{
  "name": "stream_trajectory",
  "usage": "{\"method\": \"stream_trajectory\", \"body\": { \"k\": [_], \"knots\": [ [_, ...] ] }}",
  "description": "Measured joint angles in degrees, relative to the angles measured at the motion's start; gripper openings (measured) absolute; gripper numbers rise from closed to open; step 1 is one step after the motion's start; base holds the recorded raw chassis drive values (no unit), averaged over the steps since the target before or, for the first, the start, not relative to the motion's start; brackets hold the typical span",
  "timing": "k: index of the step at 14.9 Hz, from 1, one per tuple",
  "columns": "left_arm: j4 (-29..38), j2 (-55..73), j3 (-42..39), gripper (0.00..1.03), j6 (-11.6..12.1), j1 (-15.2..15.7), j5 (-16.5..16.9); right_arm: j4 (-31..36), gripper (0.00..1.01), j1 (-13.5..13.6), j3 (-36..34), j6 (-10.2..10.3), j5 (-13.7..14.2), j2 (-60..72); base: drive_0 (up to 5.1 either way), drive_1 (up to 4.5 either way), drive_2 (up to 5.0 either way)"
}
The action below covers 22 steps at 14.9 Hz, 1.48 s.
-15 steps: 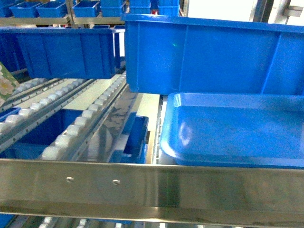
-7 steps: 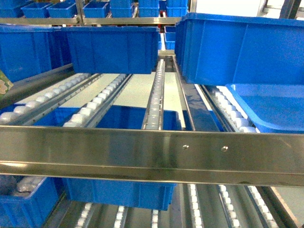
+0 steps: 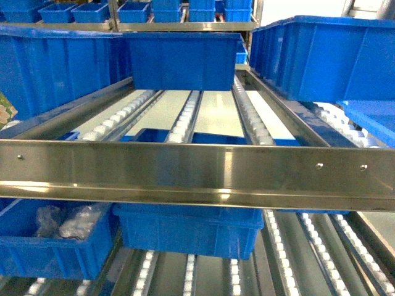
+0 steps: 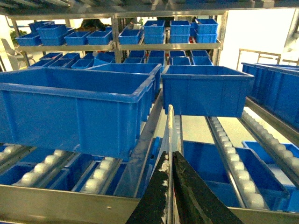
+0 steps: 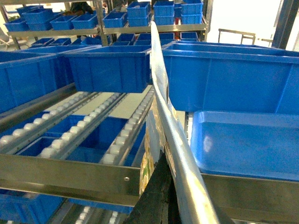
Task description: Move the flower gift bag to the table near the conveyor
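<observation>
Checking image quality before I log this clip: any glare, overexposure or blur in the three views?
Head: soft glare on the steel front rail. Left wrist: window area blown out white, held sheet blurred. Right wrist: top right overexposed; near edge of the glossy sheet out of focus.

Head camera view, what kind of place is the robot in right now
Most likely a warehouse or factory parts-storage area. A stainless-steel conveyor rack with sloping white roller tracks fills the view, loaded with blue plastic bins, and more shelves of bins stand behind.
</observation>
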Motion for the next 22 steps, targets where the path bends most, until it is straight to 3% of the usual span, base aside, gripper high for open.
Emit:
{"method": "stream_trajectory", "body": {
  "k": [15, 22],
  "knots": [
    [0.09, -0.02, 0.0, 0.03, 0.0, 0.0, 0.02, 0.15, 0.02, 0.0, 0.0, 0.0, 0.0, -0.02, 0.0, 0.0, 0.0],
    [0.15, 0.0, 0.0, 0.03, 0.0, 0.0, 0.02, 0.28, 0.02, 0.0, 0.0, 0.0, 0.0, -0.02, -4.6, 0.86, 3.9]
  ]
}}
